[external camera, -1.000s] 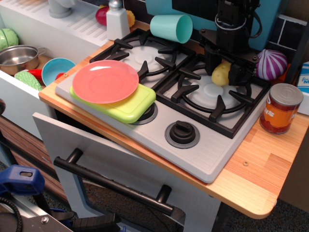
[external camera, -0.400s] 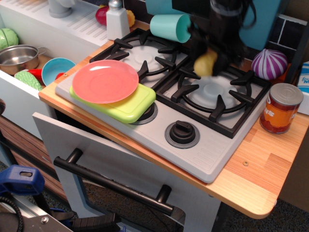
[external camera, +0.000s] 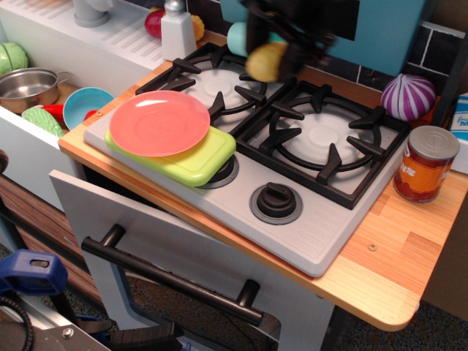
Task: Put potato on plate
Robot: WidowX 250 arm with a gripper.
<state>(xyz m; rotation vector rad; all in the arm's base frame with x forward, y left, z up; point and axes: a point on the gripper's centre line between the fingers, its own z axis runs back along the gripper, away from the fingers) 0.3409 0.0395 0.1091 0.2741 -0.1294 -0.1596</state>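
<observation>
My gripper (external camera: 269,60) is blurred with motion high over the back of the stove, between the two burners. It is shut on the yellow-tan potato (external camera: 266,61), which hangs in the air above the grates. The salmon-pink plate (external camera: 159,122) lies flat on a lime-green tray (external camera: 199,162) at the stove's front left, to the left of and nearer than the gripper. The plate has nothing on it.
A teal cup (external camera: 238,38) lies behind the gripper. A purple-and-white onion (external camera: 407,97) and an orange can (external camera: 425,164) stand at the right. A white shaker (external camera: 178,31), a blue bowl (external camera: 86,107) and a steel pot (external camera: 28,86) are at the left. Black grates (external camera: 322,139) cover the burners.
The gripper has lifted the potato off the right burner and carried it up and to the left, toward the left burner.
</observation>
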